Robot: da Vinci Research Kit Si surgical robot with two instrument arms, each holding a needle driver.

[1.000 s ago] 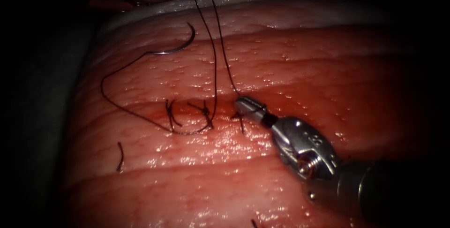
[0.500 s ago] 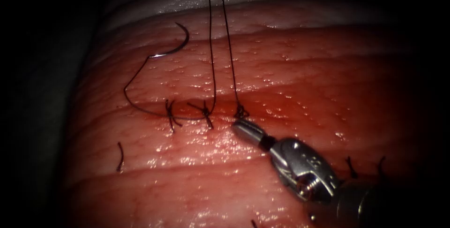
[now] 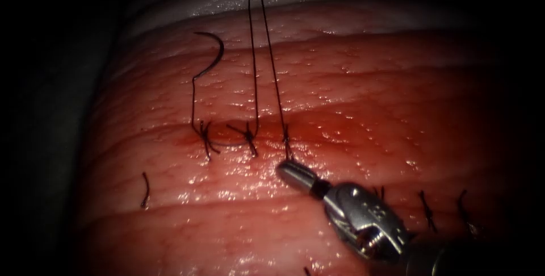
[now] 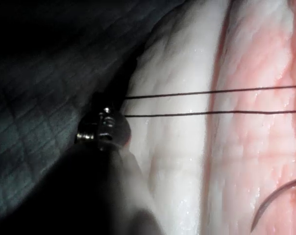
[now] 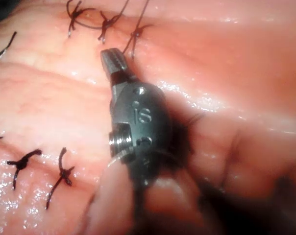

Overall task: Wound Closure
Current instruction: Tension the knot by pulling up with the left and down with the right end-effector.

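The curved needle lies free on the tissue, up and left of the cut, held by neither tool; part of its curve shows in the left wrist view. Its thread runs down to the stitch line. Two taut strands rise, one from the newest knot and one from beside the older stitch left of it, to my left tool, which is shut on the thread. My right tool sits just below that knot, jaws shut on the short thread tail; it is also seen close up.
Two older knotted stitches sit left of the newest knot. More tied stitches lie at the lower right. A loose cut thread piece rests at the lower left. Red fluid wets the cut.
The left tool rose out of the endoscope view, drawing both strands up. The slack loop on the left shrank and dragged the needle round. The right tool moved down, away from the knot.
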